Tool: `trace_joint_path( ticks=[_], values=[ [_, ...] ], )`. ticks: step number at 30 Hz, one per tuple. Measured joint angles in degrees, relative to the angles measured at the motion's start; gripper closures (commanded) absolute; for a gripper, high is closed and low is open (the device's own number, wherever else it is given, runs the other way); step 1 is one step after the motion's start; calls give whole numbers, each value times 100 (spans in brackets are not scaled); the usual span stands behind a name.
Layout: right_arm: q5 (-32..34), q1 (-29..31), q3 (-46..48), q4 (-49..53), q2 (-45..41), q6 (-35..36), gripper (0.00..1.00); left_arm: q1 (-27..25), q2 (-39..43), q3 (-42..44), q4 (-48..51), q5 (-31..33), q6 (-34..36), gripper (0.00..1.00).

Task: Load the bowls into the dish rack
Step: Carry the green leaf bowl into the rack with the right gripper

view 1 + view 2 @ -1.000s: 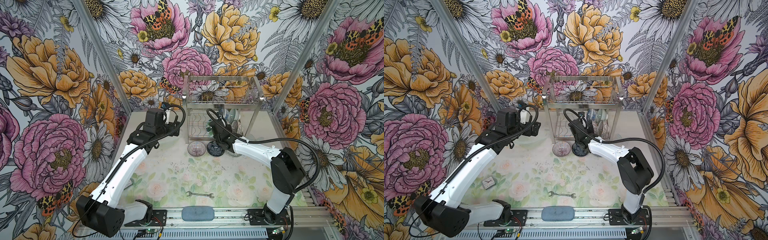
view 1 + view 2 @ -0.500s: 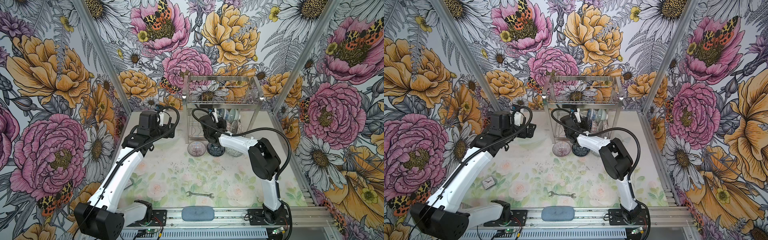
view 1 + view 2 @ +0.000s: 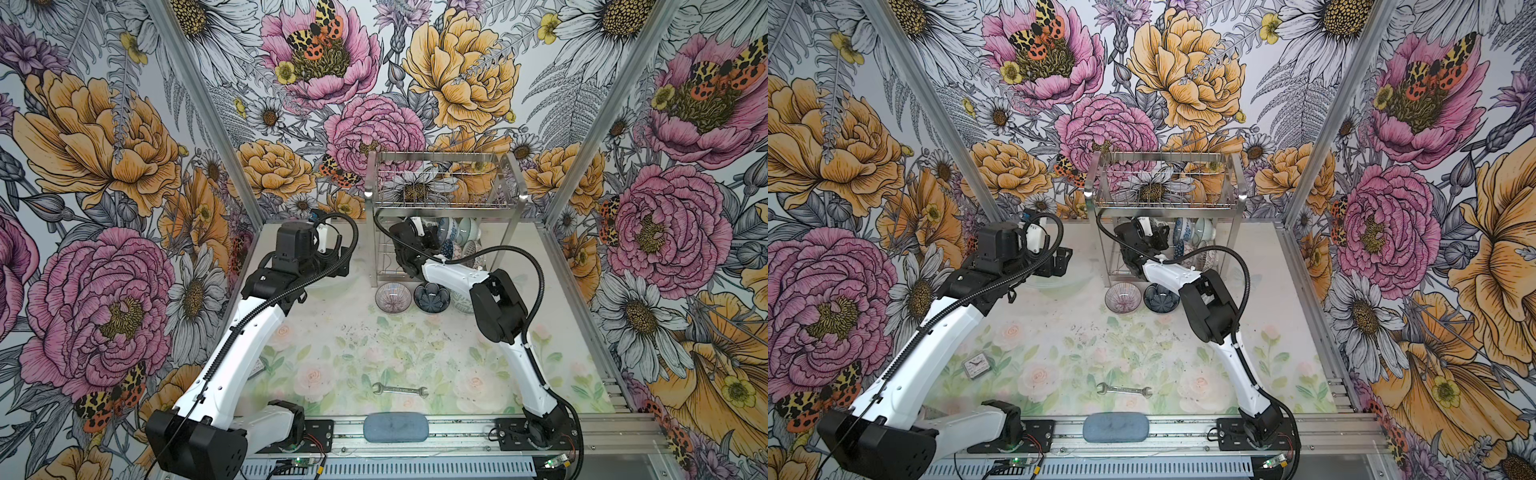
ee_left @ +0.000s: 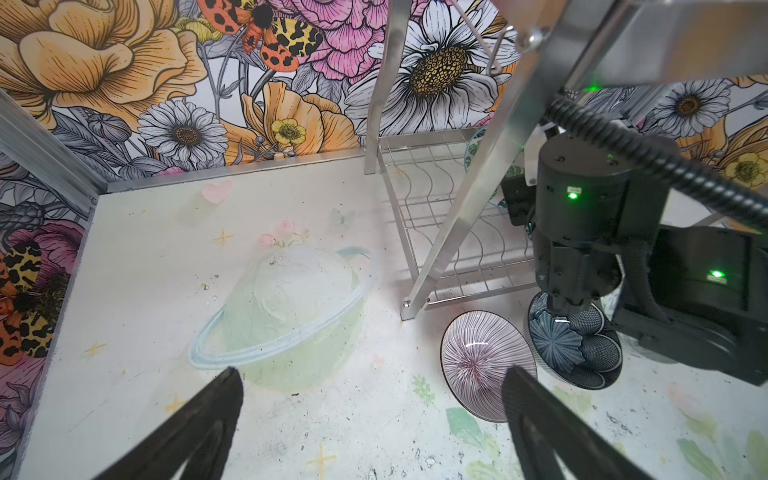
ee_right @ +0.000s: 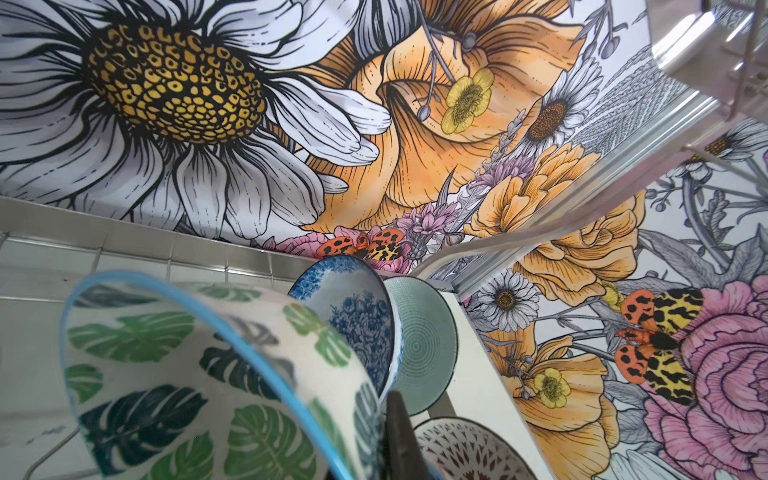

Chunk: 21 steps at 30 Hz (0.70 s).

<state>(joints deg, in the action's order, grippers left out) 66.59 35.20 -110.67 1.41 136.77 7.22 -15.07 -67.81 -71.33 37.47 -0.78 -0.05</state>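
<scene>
- Under the upper tier of the dish rack (image 3: 444,204), the right gripper (image 5: 392,419) is clamped tight on the rim of a leaf-patterned bowl (image 5: 199,374). The bowl is held tilted in the lower tier, just beside a blue floral bowl (image 5: 353,316) and a mint green bowl (image 5: 428,345), both standing on edge.
- The left gripper (image 4: 370,415) hovers over the table (image 3: 332,353) left of the rack, jaws spread wide and empty. A striped bowl (image 3: 393,296) and a dark blue petal-patterned bowl (image 3: 432,297) sit on the table at the rack's foot.
- Risk: a rim-only pinch on glazed ceramic could slip. If let go before it seats in a wire slot, the bowl could roll or knock over the blue floral bowl.
- Risk: the right arm (image 3: 457,276) hangs low over the bowls on the table, so a careless pull-back could sweep the dark blue one.
- Hidden: the slot under the held bowl, the gripper's second finger, and whether the held bowl touches its neighbour.
- A further bowl (image 3: 460,297) lies mostly under the right arm, and a brown-patterned bowl (image 5: 465,453) is cut off at the wrist view's edge.
</scene>
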Motion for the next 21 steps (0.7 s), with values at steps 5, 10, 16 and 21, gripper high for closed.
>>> trace_joint_path(
  ticks=[5,10,16,21],
  values=[
    [81,-146,-573,2,422,195,100,0,24,0,0,0,0,1],
    [116,-264,-1257,66,933,448,100,0,37,2,0,0,0,1],
    [155,-358,-1672,125,1311,688,100,0,63,22,0,0,0,1],
    [146,-378,-1762,160,1342,767,100,0,63,24,0,2,0,1]
  ],
)
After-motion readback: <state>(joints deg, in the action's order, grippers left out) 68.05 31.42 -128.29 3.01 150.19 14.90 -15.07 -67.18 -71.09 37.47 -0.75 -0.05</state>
